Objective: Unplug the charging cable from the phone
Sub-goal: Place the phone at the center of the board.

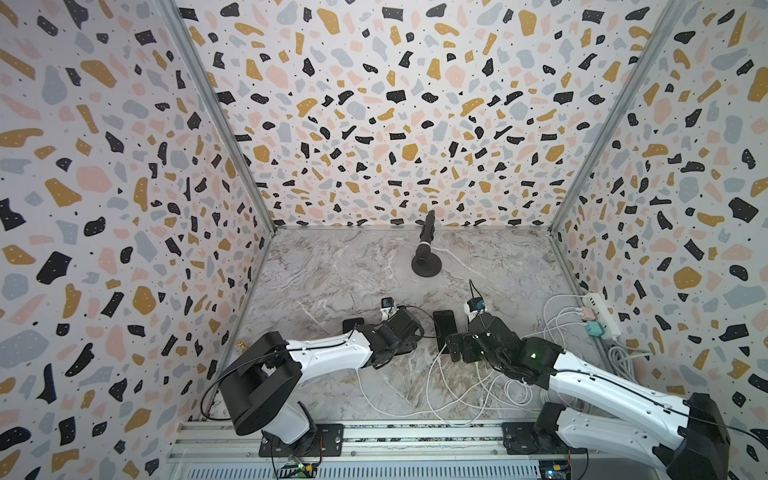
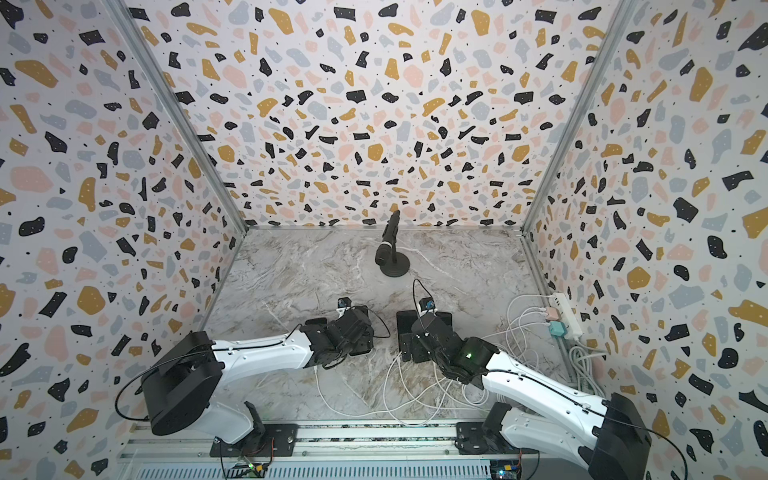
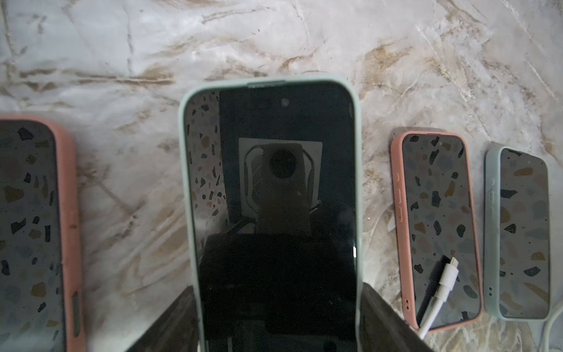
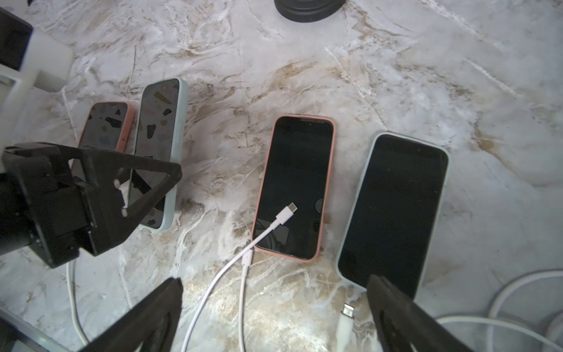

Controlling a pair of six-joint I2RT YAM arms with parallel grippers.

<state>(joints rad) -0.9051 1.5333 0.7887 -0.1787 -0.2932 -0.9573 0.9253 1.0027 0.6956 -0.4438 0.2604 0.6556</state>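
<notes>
Four phones [image 4: 292, 183] lay on the table [image 4: 396, 76]; your left gripper [image 3: 277, 291] squeezed the mint phone [image 3: 274, 122] by its long sides; you needed to hold it flat, pinch its plug, not the white cord [image 4: 73, 292], and pull straight out; your right gripper [image 4: 275, 282] gaped wide, holding nothing.

1. The pale mint-cased phone with a dark screen [image 3: 274, 183] runs off the left wrist view between the blurred fingers of the left gripper [image 3: 277, 289], its port end unseen.
2. A salmon-pink-cased phone [image 3: 33, 231] is cropped there too.
3. A finger of the right gripper [image 4: 275, 282] covers a corner of a second mint-cased phone [image 4: 393, 213].
4. The black round stand base [image 4: 307, 7] is cut off.
5. In a top view, the white left arm [image 1: 328, 353] hides most of the phones beneath it.
</notes>
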